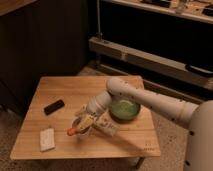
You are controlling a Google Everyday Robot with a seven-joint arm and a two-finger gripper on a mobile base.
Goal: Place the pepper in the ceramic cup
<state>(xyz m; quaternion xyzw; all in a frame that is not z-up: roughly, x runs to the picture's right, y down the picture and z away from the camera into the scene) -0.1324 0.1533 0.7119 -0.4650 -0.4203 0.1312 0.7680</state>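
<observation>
My gripper [81,125] hangs over the front middle of the wooden table [125,145], at the end of the white arm that reaches in from the right. It is shut on the pepper [73,131], a small orange-red piece sticking out to the lower left of the fingers. The ceramic cup [83,133] is a pale, small cup right under the gripper and is mostly hidden by it. The pepper sits at the cup's left rim; I cannot tell whether it touches the cup.
A green bowl [124,109] stands just right of the arm's wrist. A black flat object [54,106] lies at the left. A white sponge-like block [47,138] lies at the front left. A pale packet [107,128] lies beside the gripper. Metal shelving stands behind.
</observation>
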